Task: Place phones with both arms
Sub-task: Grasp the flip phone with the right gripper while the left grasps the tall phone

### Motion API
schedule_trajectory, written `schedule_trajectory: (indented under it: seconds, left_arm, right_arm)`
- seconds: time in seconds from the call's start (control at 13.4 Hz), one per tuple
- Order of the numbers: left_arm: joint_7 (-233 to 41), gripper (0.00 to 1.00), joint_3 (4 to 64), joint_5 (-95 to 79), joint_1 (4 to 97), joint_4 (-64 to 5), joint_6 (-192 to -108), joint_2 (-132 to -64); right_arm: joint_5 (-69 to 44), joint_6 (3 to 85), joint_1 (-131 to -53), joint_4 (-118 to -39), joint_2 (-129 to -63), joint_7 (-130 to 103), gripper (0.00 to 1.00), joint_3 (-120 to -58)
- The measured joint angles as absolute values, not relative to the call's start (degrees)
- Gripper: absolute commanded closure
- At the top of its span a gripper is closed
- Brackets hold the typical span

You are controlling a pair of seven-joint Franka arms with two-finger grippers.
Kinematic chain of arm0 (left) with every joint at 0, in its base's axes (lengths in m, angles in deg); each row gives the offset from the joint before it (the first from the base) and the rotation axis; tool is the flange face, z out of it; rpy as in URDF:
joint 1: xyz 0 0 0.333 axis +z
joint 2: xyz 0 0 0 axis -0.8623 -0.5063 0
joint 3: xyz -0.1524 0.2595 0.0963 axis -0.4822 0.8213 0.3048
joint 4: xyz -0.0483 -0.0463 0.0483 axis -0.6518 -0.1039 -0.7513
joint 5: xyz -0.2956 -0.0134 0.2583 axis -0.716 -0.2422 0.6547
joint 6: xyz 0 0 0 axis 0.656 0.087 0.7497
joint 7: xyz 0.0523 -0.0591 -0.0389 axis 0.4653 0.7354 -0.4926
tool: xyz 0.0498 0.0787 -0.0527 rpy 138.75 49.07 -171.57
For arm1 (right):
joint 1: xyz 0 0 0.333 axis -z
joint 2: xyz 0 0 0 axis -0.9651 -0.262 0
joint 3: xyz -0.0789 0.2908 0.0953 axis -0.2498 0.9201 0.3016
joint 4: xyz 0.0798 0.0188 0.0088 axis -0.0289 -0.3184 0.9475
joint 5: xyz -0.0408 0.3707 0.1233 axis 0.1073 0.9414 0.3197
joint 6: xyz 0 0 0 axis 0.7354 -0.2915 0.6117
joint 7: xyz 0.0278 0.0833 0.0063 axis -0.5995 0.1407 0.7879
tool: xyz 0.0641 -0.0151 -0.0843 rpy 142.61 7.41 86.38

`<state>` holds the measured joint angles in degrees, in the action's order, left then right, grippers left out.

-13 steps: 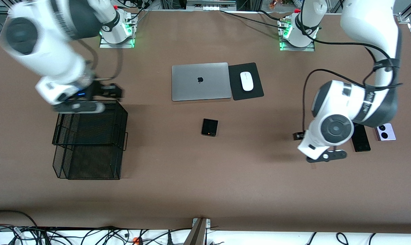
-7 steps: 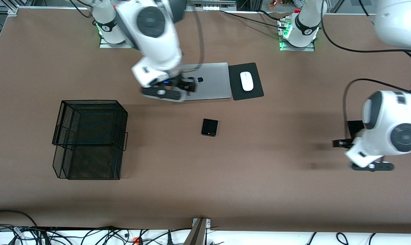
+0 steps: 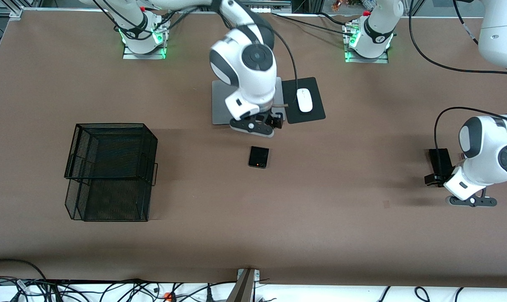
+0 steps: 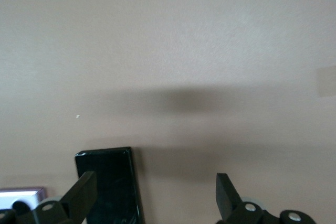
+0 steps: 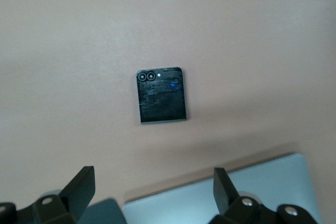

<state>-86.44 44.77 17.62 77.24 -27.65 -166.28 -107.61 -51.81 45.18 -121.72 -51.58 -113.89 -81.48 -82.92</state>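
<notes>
The small black flip phone (image 3: 258, 157) lies mid-table, nearer the front camera than the laptop; it also shows in the right wrist view (image 5: 161, 95). My right gripper (image 3: 275, 121) is open and empty over the laptop's near edge (image 5: 152, 195). The long slim black slab (image 3: 440, 161) lies toward the left arm's end. My left gripper (image 3: 432, 179) hangs open and empty just over its near end; in the left wrist view (image 4: 155, 198) the slab (image 4: 107, 182) lies beside one finger (image 4: 80, 195). The lavender-white phone is hidden under the left arm in the front view; only a pale corner (image 4: 21, 193) shows in the left wrist view.
A grey laptop (image 3: 222, 105) lies closed at the table's middle, with a white mouse (image 3: 304, 100) on a black pad (image 3: 310, 114) beside it. A black wire-mesh basket (image 3: 111, 167) stands toward the right arm's end. The brown table (image 3: 253, 218) is bare nearer the camera.
My right arm has swung from above the basket across to the laptop's near edge. My left arm has moved outward toward its end of the table, uncovering the slab's top and covering the lavender phone.
</notes>
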Motion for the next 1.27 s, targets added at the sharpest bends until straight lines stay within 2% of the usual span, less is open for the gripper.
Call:
schedule_trajectory:
  seconds: [0.15,0.37,1.27]
  left_arm:
    - [-85.46,0.00,44.74,17.62,79.52,-31.65,-171.11,-107.84]
    - [-84.16,0.00,44.50,17.62,83.02,-34.50,-174.00,-107.92]
    - [-85.55,0.00,44.26,16.16,87.60,-35.17,-174.19,-110.39]
  right_arm:
    - [-51.82,49.57,-121.68,-51.58,-117.71,-81.48,0.00,-83.37]
    - [-51.82,54.69,-121.63,-51.60,-122.13,-81.48,0.00,-84.05]
    - [-52.55,62.58,-121.63,-51.61,-128.29,-81.48,0.00,-85.62]
